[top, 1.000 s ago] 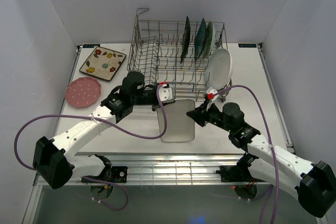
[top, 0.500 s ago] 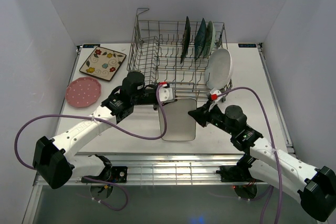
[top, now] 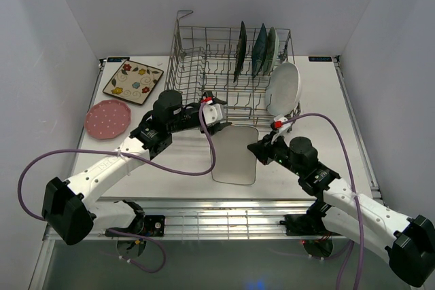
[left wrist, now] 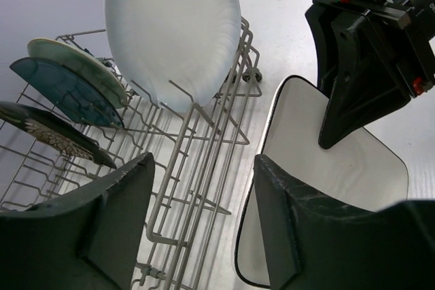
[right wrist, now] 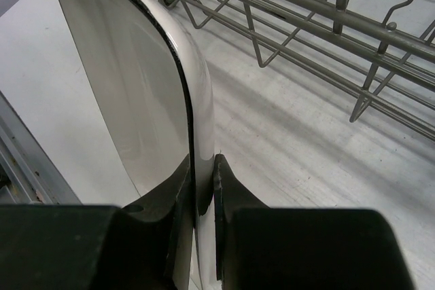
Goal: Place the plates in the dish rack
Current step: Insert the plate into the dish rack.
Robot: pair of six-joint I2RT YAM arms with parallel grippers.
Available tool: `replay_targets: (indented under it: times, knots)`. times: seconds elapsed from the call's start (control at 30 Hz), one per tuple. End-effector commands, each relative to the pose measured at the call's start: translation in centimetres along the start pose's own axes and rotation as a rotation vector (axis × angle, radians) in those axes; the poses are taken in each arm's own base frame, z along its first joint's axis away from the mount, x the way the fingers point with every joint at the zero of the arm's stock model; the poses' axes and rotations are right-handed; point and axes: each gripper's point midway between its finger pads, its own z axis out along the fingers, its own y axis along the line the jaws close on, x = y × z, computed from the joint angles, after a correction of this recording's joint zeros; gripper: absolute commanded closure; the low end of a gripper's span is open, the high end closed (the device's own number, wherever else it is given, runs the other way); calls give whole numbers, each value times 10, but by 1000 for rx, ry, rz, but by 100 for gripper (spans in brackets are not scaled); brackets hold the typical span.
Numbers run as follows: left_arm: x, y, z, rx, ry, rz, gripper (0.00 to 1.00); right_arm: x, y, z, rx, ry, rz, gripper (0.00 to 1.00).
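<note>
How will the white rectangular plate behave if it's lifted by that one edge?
Probably stiff: the white rectangular plate looks like glazed ceramic, so no sag. Likely slippery, since its surface is glossy and the right gripper pinches only the thin rim. It may pivot in that grip, and could chip if dropped.

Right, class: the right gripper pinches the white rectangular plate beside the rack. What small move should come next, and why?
Probably the right gripper should lift the white rectangular plate slightly and tip it toward the dish rack. Its jaws are shut on the plate's edge, the left gripper stands open holding nothing, and the plate sits outside the rack's near side.
</note>
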Motion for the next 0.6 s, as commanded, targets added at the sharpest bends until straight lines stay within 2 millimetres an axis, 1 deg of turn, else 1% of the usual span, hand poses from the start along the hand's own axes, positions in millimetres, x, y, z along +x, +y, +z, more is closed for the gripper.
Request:
replay_targets:
  times: [0.0, 0.07, 0.1, 0.13, 0.2, 0.23, 0.27, 0.3, 0.33, 0.37, 0.4, 0.47, 0.5, 0.57]
  knots:
    - [-28, 22, -8, -88, -50, 18, 28, -52, 7, -2, -8, -176, -22, 92]
    - [-29, 28, -10, -117, -45, 12, 22, -55, 6, -3, 2, -188, -20, 92]
    - [-30, 28, -11, -120, -43, 7, 19, -57, 6, -4, 3, -193, -19, 92]
    - [-31, 28, -13, -123, -45, 5, 15, -59, 6, -4, 4, -195, -18, 92]
    - [-33, 29, -17, -145, -45, -3, 9, -65, 8, -5, 3, -201, -17, 92]
    - [-34, 30, -19, -156, -45, -12, 6, -68, 3, -5, 32, -207, -13, 92]
    - [-35, 31, -22, -166, -48, -14, 4, -75, 4, -5, 34, -215, -14, 92]
    - [-39, 35, -28, -198, -51, -13, 2, -75, 4, -5, 41, -206, -12, 92]
    - [-37, 34, -31, -213, -44, -25, 2, -77, 3, -5, 51, -204, -11, 92]
    - [-42, 40, -40, -260, -48, -19, 2, -84, 2, -5, 63, -205, -10, 92]
    - [-41, 42, -44, -282, -45, -20, 2, -90, 3, -5, 61, -214, -11, 92]
    - [-37, 43, -52, -324, -37, -25, 2, -93, 1, -4, 82, -202, -6, 92]
    - [-39, 48, -60, -369, -34, -24, 2, -105, 3, -6, 83, -220, -7, 92]
    - [-34, 50, -65, -399, -10, -36, 2, -110, 1, -5, 101, -210, -3, 92]
